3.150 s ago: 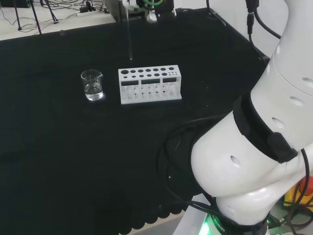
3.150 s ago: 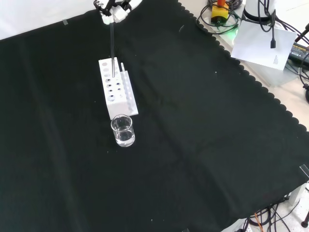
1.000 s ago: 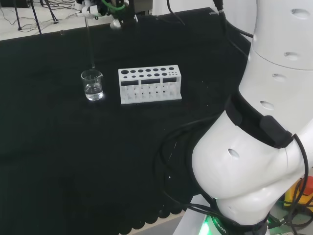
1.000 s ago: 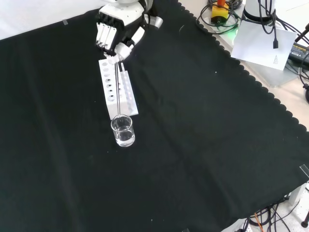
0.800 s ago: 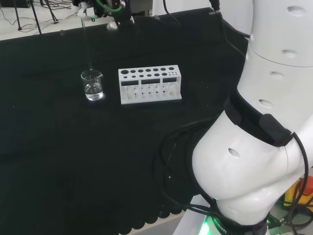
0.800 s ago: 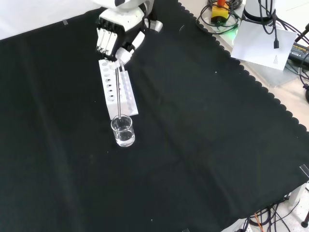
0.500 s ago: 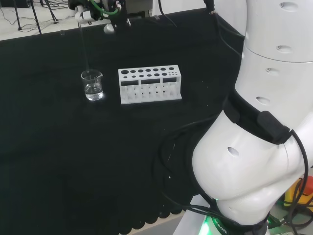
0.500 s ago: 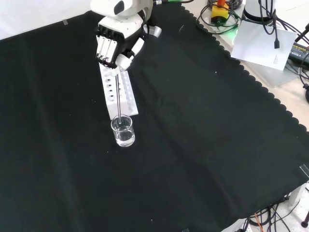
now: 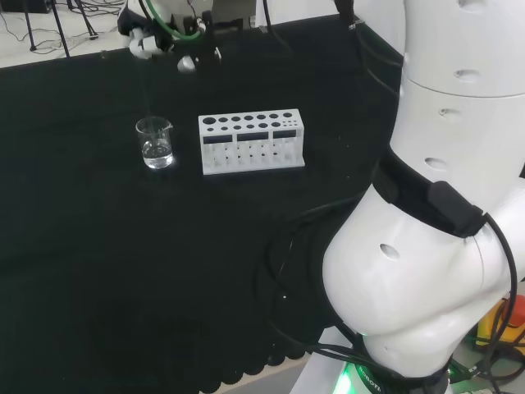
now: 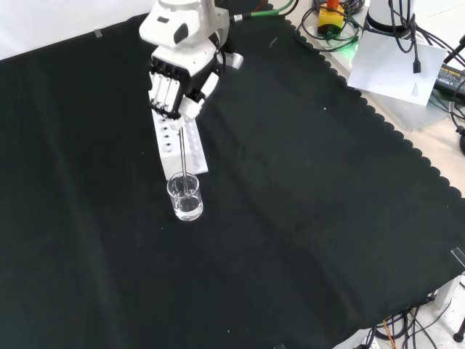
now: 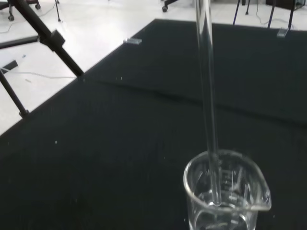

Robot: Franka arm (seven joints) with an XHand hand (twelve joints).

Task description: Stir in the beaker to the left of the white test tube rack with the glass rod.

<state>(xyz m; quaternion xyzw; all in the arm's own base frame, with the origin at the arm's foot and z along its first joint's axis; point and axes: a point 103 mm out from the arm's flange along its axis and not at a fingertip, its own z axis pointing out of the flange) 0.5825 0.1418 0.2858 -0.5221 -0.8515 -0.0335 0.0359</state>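
A small clear beaker (image 10: 185,198) with a little water stands on the black cloth, close to one end of the white test tube rack (image 10: 181,153). In the head view the beaker (image 9: 155,142) is left of the rack (image 9: 251,141). The hand (image 10: 178,78) hangs above the beaker, its fingers curled and pinching the top of a glass rod (image 10: 184,154). The rod (image 11: 207,96) stands nearly upright, and its lower end sits inside the beaker (image 11: 225,191), just below the rim. In the head view the hand (image 9: 164,39) is above and behind the beaker.
The arm's big white links (image 9: 426,205) take up the right of the head view. Cables, a paper sheet (image 10: 396,62) and gear lie past the cloth's scalloped edge at the front view's top right. Black tripod legs (image 11: 48,40) stand on the floor beyond the cloth.
The hand has carried the rod from over the rack to over the beaker and come lower. The rod's tip has gone from above the rim to inside the beaker.
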